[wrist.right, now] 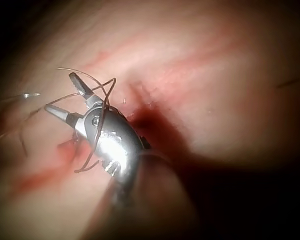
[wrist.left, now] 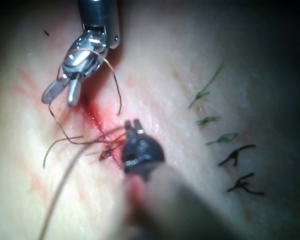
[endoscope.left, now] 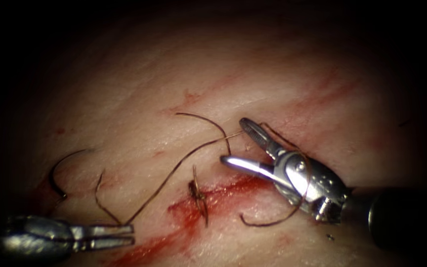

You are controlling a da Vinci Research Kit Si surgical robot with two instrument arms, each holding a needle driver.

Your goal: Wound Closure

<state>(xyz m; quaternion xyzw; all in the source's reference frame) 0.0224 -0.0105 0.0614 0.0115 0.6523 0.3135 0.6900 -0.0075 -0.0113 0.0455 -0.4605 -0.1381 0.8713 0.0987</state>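
my right tool (endoscope.left: 233, 141) comes in from the right w/ jaws spread wide, nothing between them; the thread (endoscope.left: 174, 170) is looped around its body behind the jaws, and the right wrist view shows that best, strands crossing over the metal just back of the open jaws (wrist.right: 62, 95). my left tool (endoscope.left: 124, 236) sits low on the left, jaws together on the thread where the long strand comes down to them. endoscope view gives me the needle (endoscope.left: 58, 173): it lies on the tissue (endoscope.left: 223, 74) well left of the cut (endoscope.left: 208, 198), above my left tool, held by neither tool; can't tell if its lower end is in the tissue or just resting on it. from my left jaws the thread runs up and right toward the upper jaw of the right tool, and a dark knot w/ short ends (endoscope.left: 198, 195) sits on the cut, just left of and below my right lower jaw. red fluid (endoscope.left: 184, 217) marks the cut. the left wrist view adds what the endoscope doesn't: a row of earlier stitches (wrist.left: 225, 145), some green, some dark, off to one side, plus my right tool (wrist.left: 60, 95) open beyond my left one (wrist.left: 134, 125).
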